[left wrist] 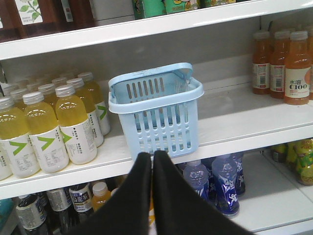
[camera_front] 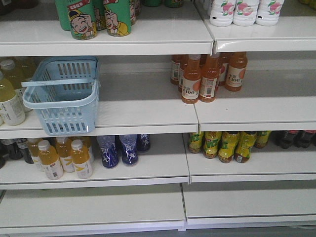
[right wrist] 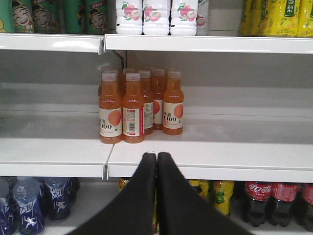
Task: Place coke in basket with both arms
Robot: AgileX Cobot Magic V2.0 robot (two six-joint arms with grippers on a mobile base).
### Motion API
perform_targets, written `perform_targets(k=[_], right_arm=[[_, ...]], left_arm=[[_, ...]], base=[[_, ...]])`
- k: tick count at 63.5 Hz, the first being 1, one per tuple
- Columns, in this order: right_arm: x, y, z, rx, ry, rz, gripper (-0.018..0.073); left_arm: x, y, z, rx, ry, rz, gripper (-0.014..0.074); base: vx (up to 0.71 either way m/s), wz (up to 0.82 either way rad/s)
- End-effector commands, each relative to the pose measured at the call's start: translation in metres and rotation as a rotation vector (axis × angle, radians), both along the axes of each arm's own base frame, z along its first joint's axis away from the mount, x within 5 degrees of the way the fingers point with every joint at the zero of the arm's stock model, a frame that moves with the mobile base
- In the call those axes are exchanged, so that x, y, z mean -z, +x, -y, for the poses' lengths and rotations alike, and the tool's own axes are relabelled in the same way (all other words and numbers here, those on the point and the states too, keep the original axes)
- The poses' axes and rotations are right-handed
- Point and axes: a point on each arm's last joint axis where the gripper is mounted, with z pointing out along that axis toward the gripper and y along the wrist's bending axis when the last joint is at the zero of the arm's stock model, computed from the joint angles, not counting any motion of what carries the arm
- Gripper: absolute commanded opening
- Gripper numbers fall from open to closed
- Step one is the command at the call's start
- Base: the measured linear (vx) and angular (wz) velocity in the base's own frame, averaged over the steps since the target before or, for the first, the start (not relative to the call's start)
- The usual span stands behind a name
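Black left gripper [left wrist: 152,154] and right gripper [right wrist: 156,156], tips together, bodies cut off below.

The basket [camera_front: 69,123] stands on the left part of the middle shelf [camera_front: 148,108], at its front edge. Juice bottles [camera_front: 10,98] sit just left of it, and a bottle cluster [camera_front: 207,76] stands well to its right. Cans [camera_front: 98,17] stand on the shelf above, and water bottles [camera_front: 121,148] stand on the one below.

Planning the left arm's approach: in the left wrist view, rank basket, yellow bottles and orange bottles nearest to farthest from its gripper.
1. basket, straight ahead of the left gripper.
2. yellow bottles, to its left.
3. orange bottles, far right, farther back.
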Motion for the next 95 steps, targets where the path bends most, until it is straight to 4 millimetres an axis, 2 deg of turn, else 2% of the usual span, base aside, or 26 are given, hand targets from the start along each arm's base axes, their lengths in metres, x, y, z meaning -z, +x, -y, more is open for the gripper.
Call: perform_targets(k=[1,40,46,56,67,77,85,95], right_arm=[[-0.004,-0.001,0.0,0.0,-0.006,0.076,-0.001],[-0.004,-0.001,0.0,0.0,-0.006,0.076,-0.001],[-0.004,-0.001,0.0,0.0,-0.006,0.076,-0.001],[-0.005,-0.001,0.0,0.0,-0.006,0.077,-0.001],[-0.005,-0.001,0.0,0.0,-0.006,0.077,-0.001],[-0.005,-0.001,0.0,0.0,-0.006,0.077,-0.001],[-0.005,-0.001,0.0,0.0,-0.006,0.077,-0.001],[-0.005,-0.001,0.0,0.0,-0.006,0.077,-0.001]], left_arm=[[-0.02,-0.003,-0.001,-0.005,-0.01,0.135,-0.0006],[-0.02,-0.003,-0.001,-0.005,-0.01,0.135,-0.0006],[-0.021,-0.004,-0.001,-0.004,-0.068,0.145,-0.0006],[-0.04,-0.007,-0.002,-0.003,-0.154,0.329,-0.0006],[-0.063,-0.007,-0.002,0.011,-0.258,0.319,-0.0006],[-0.089,0.011,-0.001,0.002,-0.254,0.234,-0.0006],[-0.111,0.036,0.0,-0.006,-0.232,0.125,-0.0006],[-0.127,0.067,0.003,-0.012,-0.225,-0.041,-0.0006]], base=[[0.0,0.0],[0.0,0.0],[0.0,0.0],[0.0,0.0],[0.0,0.0],[0.0,0.0],[0.0,0.0],[0.0,0.0]])
